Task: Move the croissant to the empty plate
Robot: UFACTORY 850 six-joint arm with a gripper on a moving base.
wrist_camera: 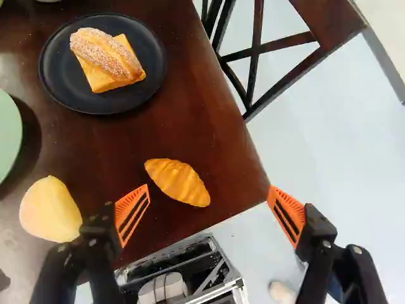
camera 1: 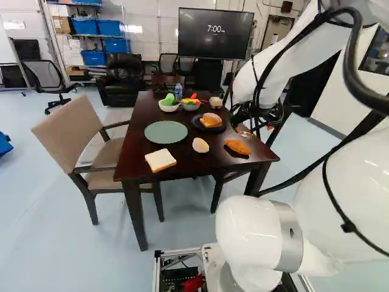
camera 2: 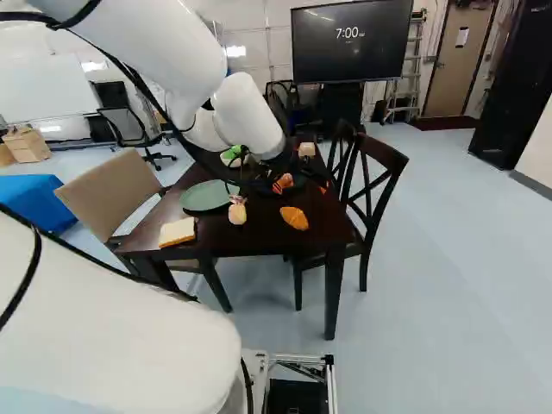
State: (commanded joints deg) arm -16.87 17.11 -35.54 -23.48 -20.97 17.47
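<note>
Pale blue floor (camera 1: pixel 67 243) is being shown beneath a dark wooden table (camera 1: pixel 137 109), and behind it a large screen (camera 1: pixel 213 36) is being lit with a clock. Near the table's close edge, a golden-brown croissant (wrist_camera: pixel 177 182) is being supported by the bare wood. An empty green plate (camera 1: pixel 166 132) is being carried farther in, well apart from the croissant, with a pale rounded food (camera 1: pixel 200 145) being placed between them. Nearer the base, a square bread slice (camera 1: pixel 160 160) is being laid flat. Upon a black plate (wrist_camera: pixel 60 88), a sugared roll (wrist_camera: pixel 104 52) is being stacked over an orange-yellow slice (wrist_camera: pixel 98 79). At the far end, two bowls are being filled with colourful items. The tool (camera 1: pixel 251 128) is being held released, its two fingers being spread wide, with the croissant being seen ahead of them, closer to one orange pad (wrist_camera: pixel 131 211). Perhaps the tool is being kept above the croissant, though its exact height is being poorly shown.
</note>
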